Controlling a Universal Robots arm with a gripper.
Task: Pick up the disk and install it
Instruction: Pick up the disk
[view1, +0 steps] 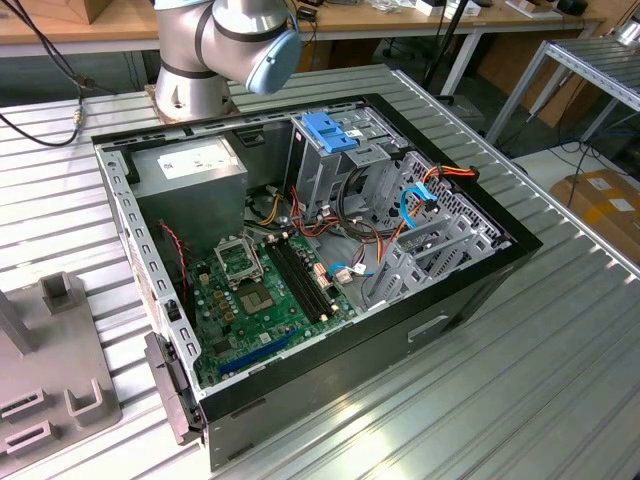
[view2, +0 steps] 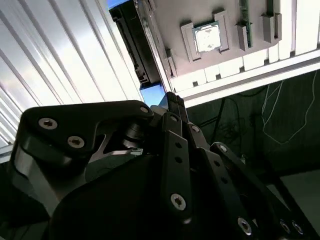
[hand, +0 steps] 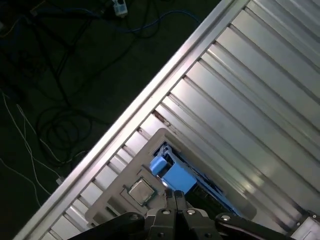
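The disk shows by its bright blue carrier (hand: 172, 176), lying in a recess of a grey fixture plate (hand: 112, 202) on the ribbed metal table. In the second wrist view a patch of that blue (view2: 152, 95) sits right beside my fingers. My gripper (hand: 176, 196) hangs directly over the near end of the carrier, its two black fingertips pressed together with no gap. In the second wrist view the gripper (view2: 172, 102) also looks shut. I cannot tell whether the tips touch the disk.
A square silver chip (hand: 141, 191) rests in the fixture next to the disk. In the exterior view the open computer case (view1: 480, 280) lies in the middle of the table, with a blue-capped drive cage (view1: 330, 130), a power-supply box (view1: 195, 170) and the motherboard (view1: 260, 290). The table edge (hand: 150, 100) drops to a dark floor with cables.
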